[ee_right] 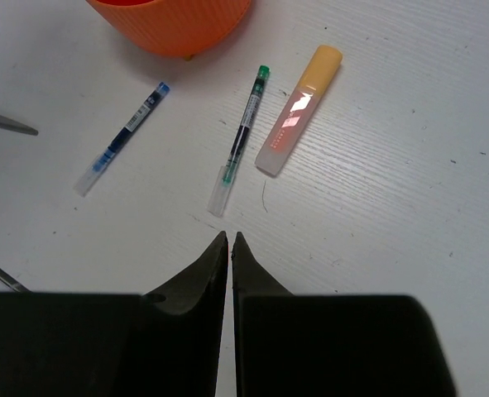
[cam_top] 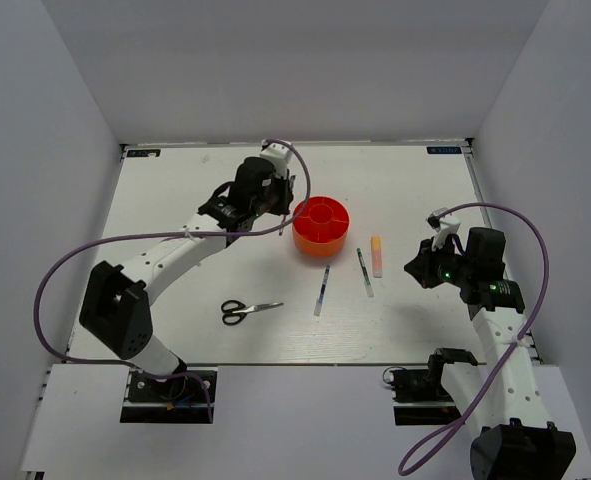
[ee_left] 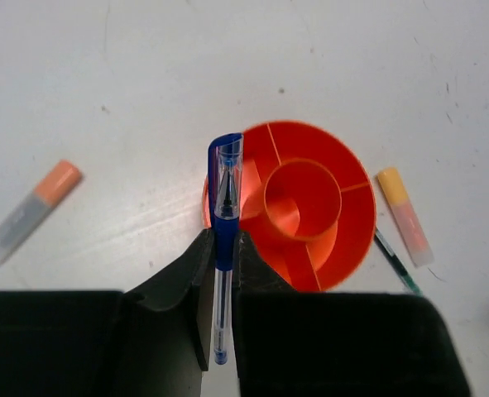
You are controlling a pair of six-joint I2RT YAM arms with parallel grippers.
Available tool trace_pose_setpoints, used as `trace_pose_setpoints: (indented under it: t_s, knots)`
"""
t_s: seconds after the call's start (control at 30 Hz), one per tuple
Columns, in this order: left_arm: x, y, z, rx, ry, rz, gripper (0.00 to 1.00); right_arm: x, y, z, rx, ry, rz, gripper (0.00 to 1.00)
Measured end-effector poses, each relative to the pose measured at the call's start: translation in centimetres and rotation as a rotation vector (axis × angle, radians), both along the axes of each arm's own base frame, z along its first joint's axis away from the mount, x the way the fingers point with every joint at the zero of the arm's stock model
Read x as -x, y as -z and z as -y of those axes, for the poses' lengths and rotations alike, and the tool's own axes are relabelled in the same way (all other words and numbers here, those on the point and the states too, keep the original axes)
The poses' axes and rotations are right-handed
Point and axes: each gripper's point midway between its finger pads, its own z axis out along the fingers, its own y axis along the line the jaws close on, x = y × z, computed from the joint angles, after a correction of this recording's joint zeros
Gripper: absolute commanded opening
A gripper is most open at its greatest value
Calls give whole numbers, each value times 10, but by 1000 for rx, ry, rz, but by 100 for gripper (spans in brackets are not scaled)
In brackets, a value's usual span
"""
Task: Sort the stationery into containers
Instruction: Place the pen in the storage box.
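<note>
Left jaws pinch a blue gel pen [ee_left: 225, 207] mid-barrel. It has a clear plastic body, blue cap and dark rubbery grip. Its capped end overlaps the left rim of the organizer cup [ee_left: 347, 223] at centre of the left-wrist frame. The cup is round orange-red plastic, smooth inside, with a central well and radial dividers. Its outer wall looks smooth in the right-wrist view. It sits just right of centre in the top view. Right jaws are pressed together with nothing between them, above the matte white desk [cam_top: 165, 180] at right of the top frame. Lying flat: a slim blue-ink pen [cam_top: 322, 290] below the cup, a slim green-tipped pen [cam_top: 365, 272] right of it, and a stubby peach-orange highlighter [cam_top: 377, 256] with translucent body just beside that, not touching. Black-handled scissors [cam_top: 250, 310], metal blades together, lie lower left of centre. An orange-capped marker [ee_left: 29, 212] with a grey-white barrel is at the left edge of the left-wrist frame.
</note>
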Motion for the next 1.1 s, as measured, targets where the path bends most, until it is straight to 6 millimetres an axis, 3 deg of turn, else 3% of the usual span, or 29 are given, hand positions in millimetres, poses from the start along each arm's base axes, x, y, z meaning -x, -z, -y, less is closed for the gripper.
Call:
trace_pose_setpoints:
  t_s: [0.2, 0.33, 0.5, 0.7, 0.9, 1.1]
  knots:
    - [-28, -21, 33, -11, 0, 228, 0, -1, 0, 2, 7, 8, 2, 7]
    - [-34, -38, 54, 22, -11, 356, 0, -1, 1, 2, 8, 10, 0, 7]
    - [-37, -34, 72, 40, -33, 414, 0, -2, 1, 2, 9, 11, -1, 7]
    - [-39, -10, 64, 7, -99, 405, 0, -2, 1, 2, 10, 11, 0, 7]
    - [-46, -18, 53, -3, -167, 447, 0, -2, 1, 2, 10, 10, 0, 7]
    - [-58, -23, 55, -26, -186, 475, 0, -2, 1, 2, 10, 10, 0, 7]
